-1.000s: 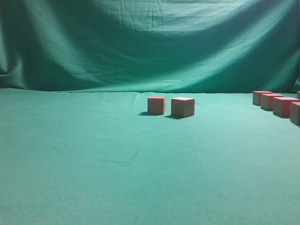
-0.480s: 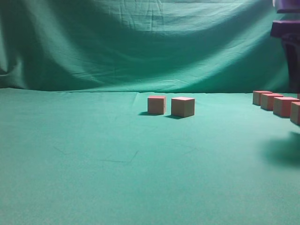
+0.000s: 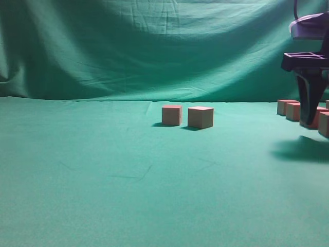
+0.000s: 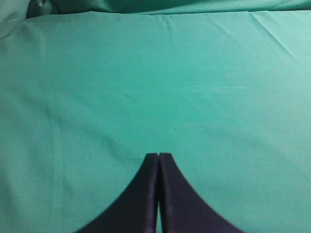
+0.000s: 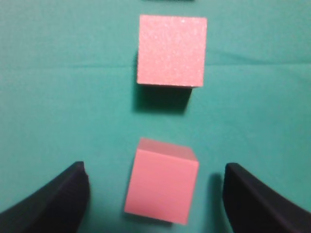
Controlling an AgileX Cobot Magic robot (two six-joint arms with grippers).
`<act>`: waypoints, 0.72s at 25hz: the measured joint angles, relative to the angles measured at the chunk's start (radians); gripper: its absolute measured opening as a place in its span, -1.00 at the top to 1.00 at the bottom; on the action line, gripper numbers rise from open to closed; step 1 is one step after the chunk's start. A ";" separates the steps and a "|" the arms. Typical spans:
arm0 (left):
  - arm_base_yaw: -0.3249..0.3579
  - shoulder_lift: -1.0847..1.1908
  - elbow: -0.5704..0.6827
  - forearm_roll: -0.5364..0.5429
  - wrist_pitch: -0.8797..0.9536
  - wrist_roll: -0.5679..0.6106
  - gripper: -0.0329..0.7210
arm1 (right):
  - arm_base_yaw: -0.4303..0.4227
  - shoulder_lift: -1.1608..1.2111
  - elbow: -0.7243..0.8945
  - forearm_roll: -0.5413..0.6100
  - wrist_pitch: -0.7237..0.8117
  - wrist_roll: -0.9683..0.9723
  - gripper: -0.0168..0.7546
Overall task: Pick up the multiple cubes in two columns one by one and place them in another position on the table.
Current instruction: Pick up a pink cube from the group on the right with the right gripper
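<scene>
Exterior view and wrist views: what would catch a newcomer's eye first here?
The right gripper, dark and open, hangs over the row of cubes at the table's far right edge; its wrist view shows one cube between the jaws, ungripped. Mid-table, two cubes sit side by side.

Soft, dim light is falling from above, brightening the top of the curtain and leaving its lower folds dark. The exterior view is looking slightly grainy. Two cubes are casting short shadows leftward on the table. The right gripper is throwing a blurry dark patch. Close-up cubes are appearing soft, overexposed pink.
</scene>
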 joint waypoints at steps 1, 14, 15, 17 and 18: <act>0.000 0.000 0.000 0.000 0.000 0.000 0.91 | 0.000 0.004 0.000 0.000 -0.009 0.002 -0.49; 0.000 0.000 0.000 0.000 0.000 0.000 0.91 | 0.000 0.033 0.000 0.000 -0.023 0.004 0.28; 0.000 0.000 0.000 0.000 0.000 0.000 0.91 | 0.000 0.033 0.000 0.000 -0.023 0.006 0.28; 0.000 0.000 0.000 0.000 0.000 0.000 0.91 | 0.000 0.033 0.000 0.000 -0.012 0.006 0.28; 0.000 0.000 0.000 0.000 0.000 0.000 0.91 | 0.000 0.031 -0.002 0.000 -0.003 -0.003 0.28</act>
